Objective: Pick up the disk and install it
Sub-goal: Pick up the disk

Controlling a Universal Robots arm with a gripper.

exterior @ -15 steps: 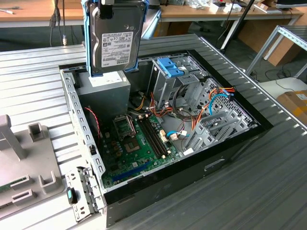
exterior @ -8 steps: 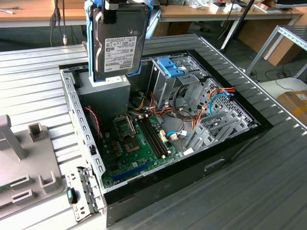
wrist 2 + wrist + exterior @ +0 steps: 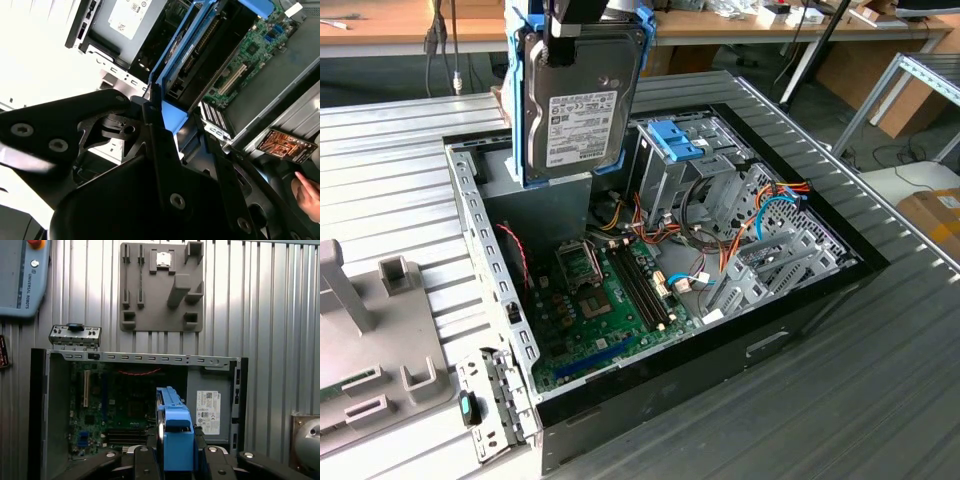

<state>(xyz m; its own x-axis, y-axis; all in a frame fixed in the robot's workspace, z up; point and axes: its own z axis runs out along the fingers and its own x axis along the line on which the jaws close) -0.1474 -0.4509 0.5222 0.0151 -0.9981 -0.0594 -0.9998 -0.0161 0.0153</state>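
Observation:
The disk [image 3: 582, 110], a grey metal drive with a white label in a blue plastic carrier, hangs upright above the back corner of the open computer case [image 3: 490, 290]. My gripper [image 3: 582, 22] is shut on its upper end. In the first wrist view the carrier's blue end [image 3: 176, 440] sits between the black fingers [image 3: 142, 460], with the case's motherboard [image 3: 115, 410] beneath. In the second wrist view the disk [image 3: 200, 50] extends away from the gripper [image 3: 170, 125] toward the case interior.
Inside the case are a drive cage with a bare blue bracket [image 3: 672, 138], a grey box with a white sticker [image 3: 210, 410] and loose cables [image 3: 760, 215]. A grey fixture plate [image 3: 161, 287] lies beside the case. A hand [image 3: 307, 195] is near a phone [image 3: 287, 145].

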